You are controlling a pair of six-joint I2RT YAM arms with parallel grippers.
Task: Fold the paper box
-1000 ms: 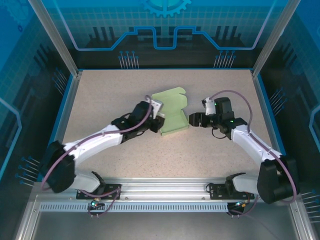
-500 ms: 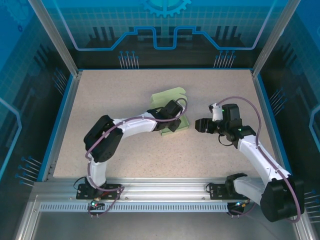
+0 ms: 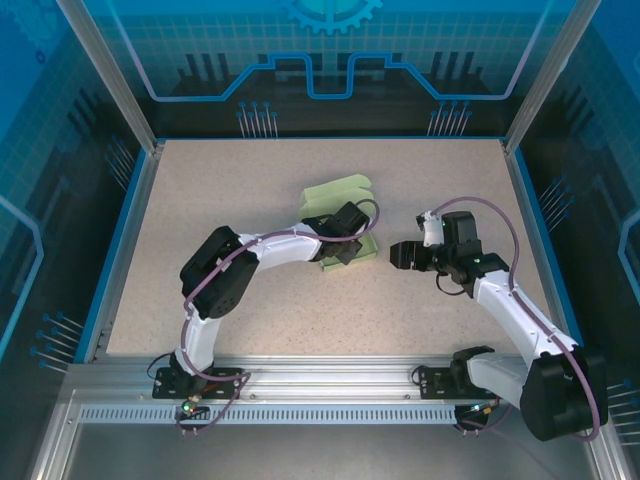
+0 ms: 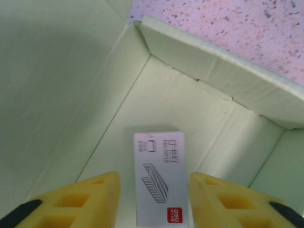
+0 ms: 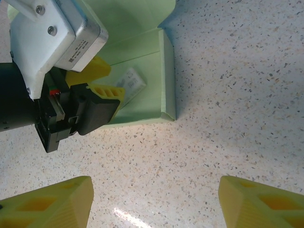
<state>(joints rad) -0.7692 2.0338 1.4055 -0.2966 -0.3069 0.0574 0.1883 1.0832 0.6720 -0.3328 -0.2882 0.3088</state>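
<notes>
Top external: paper box [image 3: 338, 192] sits on the table [image 3: 220, 200] around centre, slightly toward the far side, open on top, with its lid flap standing up at the far edge. The left arm comes in from the near-left and its wrist is over the box, with the left gripper [image 3: 338, 253] pointing down into the near part of the box. The right gripper [image 3: 398, 255] hangs just right of the box, apart from it, pointing at its right wall. Left wrist: looking into the mint-green interior, floor and side walls are up and creased, and a strip of speckled table shows past the far wall [image 4: 213, 71]. A small white staple box [image 4: 161, 175] lies flat on the box floor, printed "No.0012" with a red logo at the near corner. The left jaws are apart with the yellow fingertips [image 4: 97, 194] on either side of the staple box: a clear gap on one side, very close on the other, can't tell if that pad touches. Right wrist: right jaws are wide open with nothing between them, both yellow tips [image 5: 52, 199] over bare table on the near side of the box. This view also shows the left gripper's fingers inside the box beside the staple box [image 5: 131, 81], and the box's right wall [image 5: 168, 71] upright, corner closed.
</notes>
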